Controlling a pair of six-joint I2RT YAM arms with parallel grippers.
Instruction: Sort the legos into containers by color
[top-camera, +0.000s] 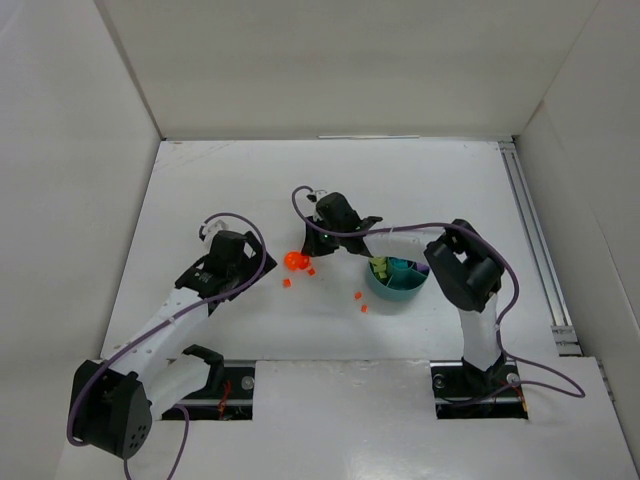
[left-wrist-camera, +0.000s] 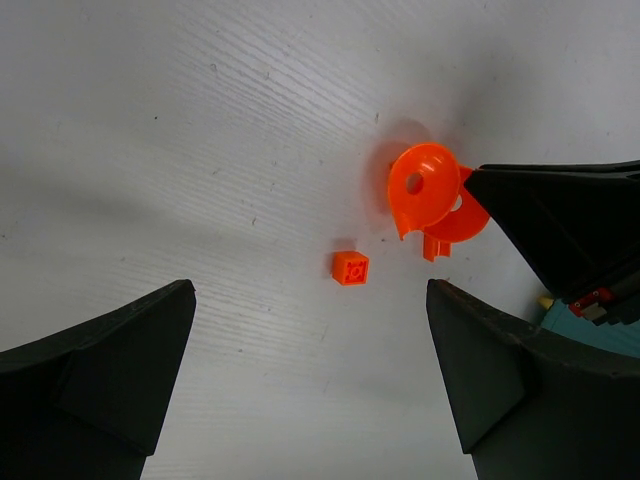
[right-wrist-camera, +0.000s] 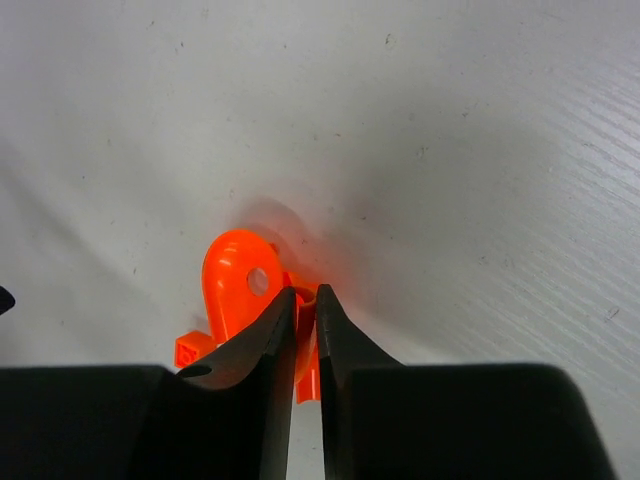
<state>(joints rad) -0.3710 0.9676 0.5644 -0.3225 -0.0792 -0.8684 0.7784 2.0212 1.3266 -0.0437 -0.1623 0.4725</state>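
White walls (top-camera: 330, 60) enclose white table (top-camera: 250, 190) scattered with legos (left-wrist-camera: 350, 268).

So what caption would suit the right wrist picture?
Right gripper pinching an orange dish-shaped lego on the white table.

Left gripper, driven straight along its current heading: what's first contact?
Probably the small orange brick, loose on the table ahead, between the open jaws of the left gripper. Beyond it the right gripper pinches an orange round piece. Depth unclear; the table could come first.
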